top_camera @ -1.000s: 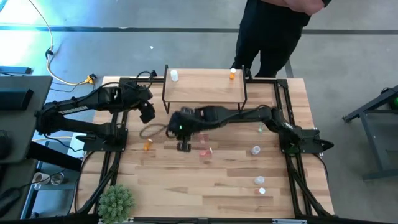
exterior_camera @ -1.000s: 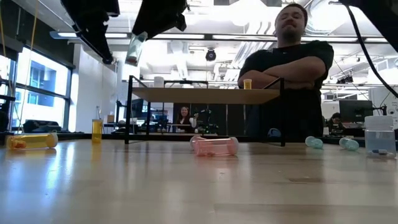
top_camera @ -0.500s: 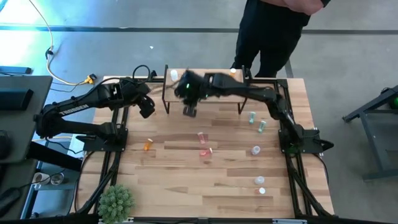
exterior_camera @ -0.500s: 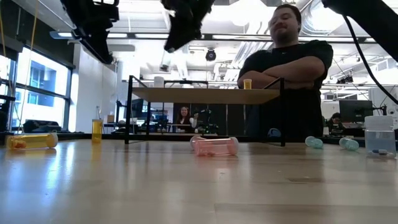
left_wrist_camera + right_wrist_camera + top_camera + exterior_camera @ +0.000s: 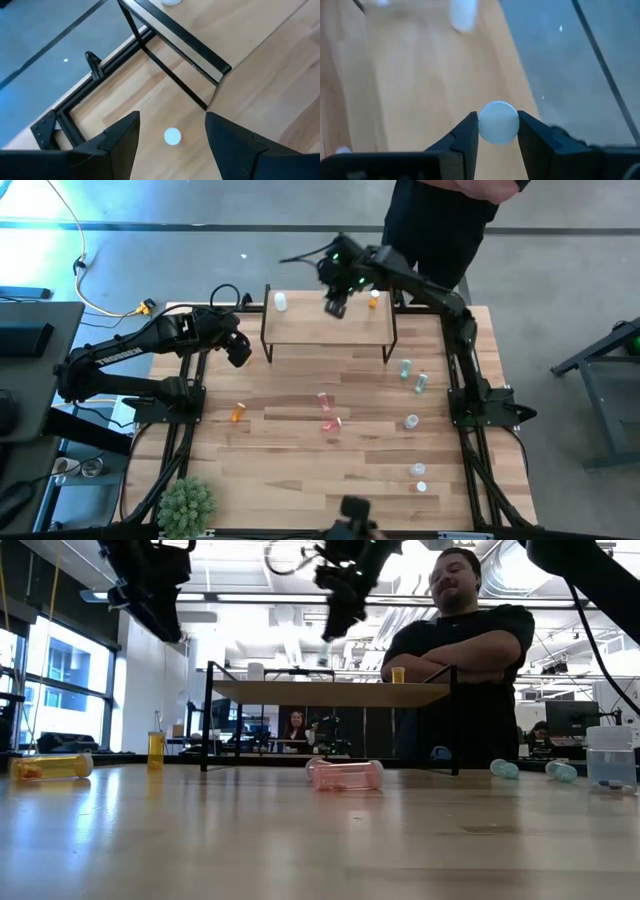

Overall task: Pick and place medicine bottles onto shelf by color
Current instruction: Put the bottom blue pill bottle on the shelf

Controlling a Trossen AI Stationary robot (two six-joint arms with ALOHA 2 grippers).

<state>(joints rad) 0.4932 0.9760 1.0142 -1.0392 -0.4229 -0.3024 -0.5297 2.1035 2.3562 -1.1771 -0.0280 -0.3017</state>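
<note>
holding bottle (image 5: 498,123) clamped, right hand (image 5: 336,305) over shelf (image 5: 330,330); left hand (image 5: 172,131) apart, beside shelf.

Dark jointed arms (image 5: 120,360), black cables, green light

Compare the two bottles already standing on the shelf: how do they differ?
The white bottle stands at the shelf's far-left corner; the orange bottle stands at its far-right corner. The white one looks pale throughout; the orange one has amber contents under a white cap. The right gripper, shut on a bottle, hovers nearer the orange bottle than the white. Both stand upright along the shelf's far edge.
</note>
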